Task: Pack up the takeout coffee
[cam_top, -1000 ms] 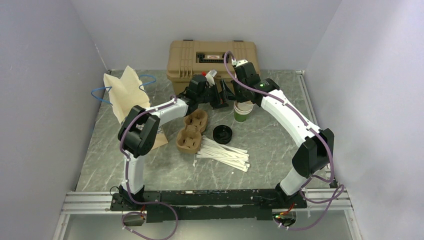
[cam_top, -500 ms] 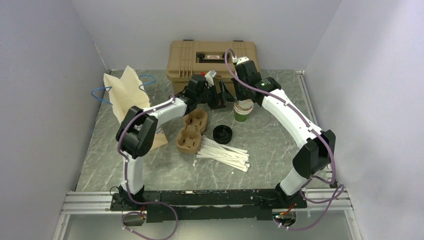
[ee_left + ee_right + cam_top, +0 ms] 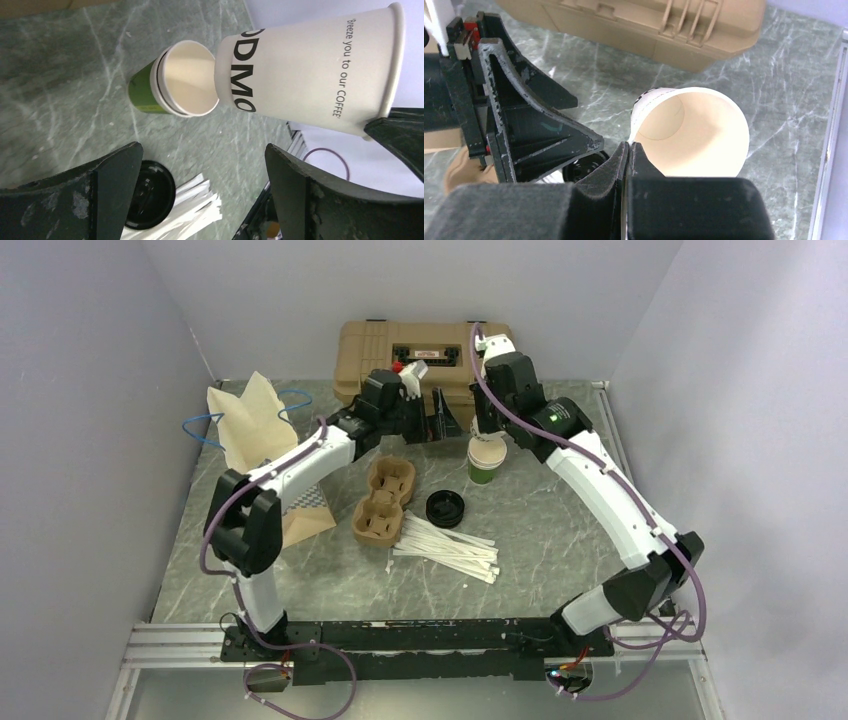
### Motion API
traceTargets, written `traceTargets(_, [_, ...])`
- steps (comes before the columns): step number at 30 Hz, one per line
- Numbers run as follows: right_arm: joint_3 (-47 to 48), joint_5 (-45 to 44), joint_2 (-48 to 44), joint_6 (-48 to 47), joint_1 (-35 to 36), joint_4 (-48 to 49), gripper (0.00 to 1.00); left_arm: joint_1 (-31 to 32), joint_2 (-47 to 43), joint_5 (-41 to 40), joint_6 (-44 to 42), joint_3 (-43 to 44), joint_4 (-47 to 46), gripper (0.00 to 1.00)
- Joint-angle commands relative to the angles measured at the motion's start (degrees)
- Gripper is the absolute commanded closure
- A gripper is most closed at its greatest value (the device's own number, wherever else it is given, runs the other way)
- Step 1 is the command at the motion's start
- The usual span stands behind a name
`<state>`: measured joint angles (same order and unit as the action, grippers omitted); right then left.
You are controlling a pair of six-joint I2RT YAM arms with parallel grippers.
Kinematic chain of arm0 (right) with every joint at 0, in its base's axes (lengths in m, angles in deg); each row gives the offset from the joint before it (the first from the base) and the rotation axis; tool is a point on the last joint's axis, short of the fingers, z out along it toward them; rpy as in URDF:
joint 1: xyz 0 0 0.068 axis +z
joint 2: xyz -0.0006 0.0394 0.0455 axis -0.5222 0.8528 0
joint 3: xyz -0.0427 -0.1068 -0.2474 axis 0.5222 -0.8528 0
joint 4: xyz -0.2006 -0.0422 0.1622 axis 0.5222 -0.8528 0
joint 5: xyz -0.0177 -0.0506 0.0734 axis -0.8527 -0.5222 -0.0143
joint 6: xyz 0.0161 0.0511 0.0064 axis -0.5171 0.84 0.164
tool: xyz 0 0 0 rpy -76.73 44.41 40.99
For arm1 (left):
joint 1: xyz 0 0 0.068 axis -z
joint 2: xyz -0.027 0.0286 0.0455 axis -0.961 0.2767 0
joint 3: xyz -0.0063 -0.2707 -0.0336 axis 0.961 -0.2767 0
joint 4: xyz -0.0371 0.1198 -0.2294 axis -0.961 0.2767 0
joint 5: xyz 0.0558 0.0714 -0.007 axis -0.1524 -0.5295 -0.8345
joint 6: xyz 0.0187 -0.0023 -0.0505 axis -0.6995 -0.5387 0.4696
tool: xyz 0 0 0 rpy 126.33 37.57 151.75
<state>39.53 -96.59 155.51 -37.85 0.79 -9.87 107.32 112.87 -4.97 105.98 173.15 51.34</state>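
The right gripper (image 3: 629, 150) clamped the rim of the lidless lettered paper cup (image 3: 310, 75), which was tilted with its base at the mouth of the green cup (image 3: 145, 92). The left gripper (image 3: 202, 150) hung near that green cup, jaws apart. The paper looked light and crushable, and was likely safest held gently around mid-wall.

We see a grey-green marbled tabletop (image 3: 530, 580) filling the frame's middle, pale lavender walls (image 3: 420, 280) closing it on three sides, an aluminium rail (image 3: 160, 645) along the bottom.
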Motion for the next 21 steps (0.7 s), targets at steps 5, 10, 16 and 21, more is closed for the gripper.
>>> traceTargets(5, [0.62,0.89,-6.23,1.12,6.31,-0.05,1.00,-0.39,-13.01,-9.18,-12.66,4.08,19.46,0.01])
traceTargets(10, [-3.01,4.45,-10.05,0.89,10.14,0.74,1.00,-0.41,-21.15,-13.40,-18.65,2.91,26.95,0.00])
traceTargets(16, [-11.03,12.19,-15.20,-2.53,14.46,2.74,1.00,-0.40,-29.31,-14.83,-25.43,0.79,31.50,0.00])
traceTargets(21, [-16.98,19.04,-19.53,-4.89,18.96,3.71,1.00,-0.38,-33.84,-13.20,-31.29,-0.78,34.06,0.00])
